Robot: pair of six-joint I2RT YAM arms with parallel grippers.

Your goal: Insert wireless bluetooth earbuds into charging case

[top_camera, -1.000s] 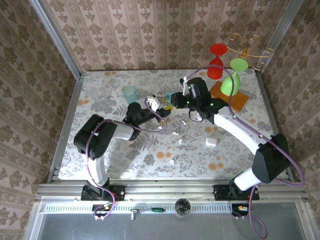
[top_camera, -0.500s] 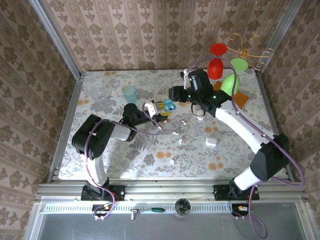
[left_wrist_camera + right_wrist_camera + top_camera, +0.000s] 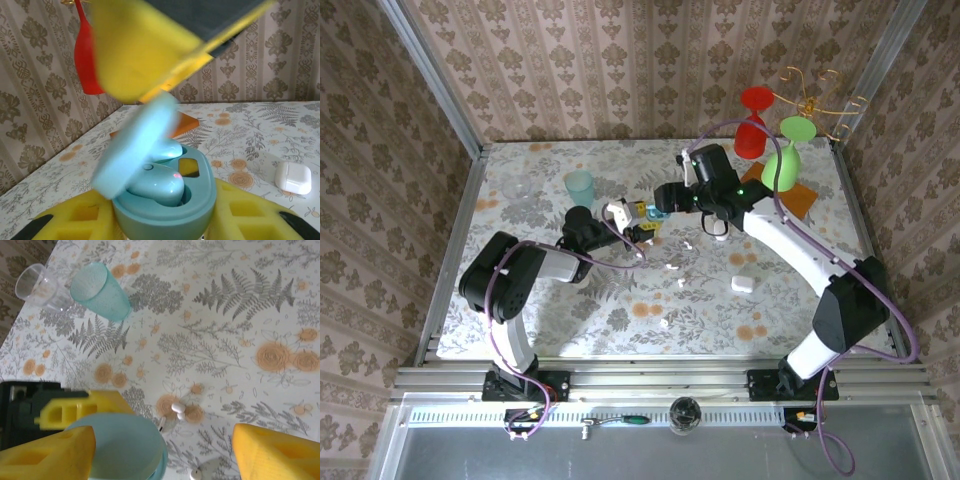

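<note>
My left gripper (image 3: 165, 222) is shut on a teal charging case (image 3: 167, 202), held upright between its yellow pads. The lid (image 3: 132, 147) stands open and blurred, and a teal bud (image 3: 159, 182) with a red light sits in a well. My right gripper (image 3: 162, 455) hovers open just above the case lid (image 3: 122, 450), fingers wide apart and holding nothing. White wireless earbuds lie loose on the table: one (image 3: 178, 410) beside the case, another (image 3: 196, 473) at the frame's edge. From above, earbuds (image 3: 670, 267) (image 3: 664, 323) are scattered in front of both grippers (image 3: 632, 222) (image 3: 665, 200).
A white pebble-like case (image 3: 742, 284) lies right of centre. A teal cup (image 3: 580, 186) and a clear cup (image 3: 516, 187) stand at the back left. Red (image 3: 752, 135) and green (image 3: 782, 162) glasses hang upside down over an orange board (image 3: 792, 198) at the back right.
My right gripper has opened from shut over the teal case, barely moving from its place. The left gripper has kept its hold and shifted a little toward the front.
</note>
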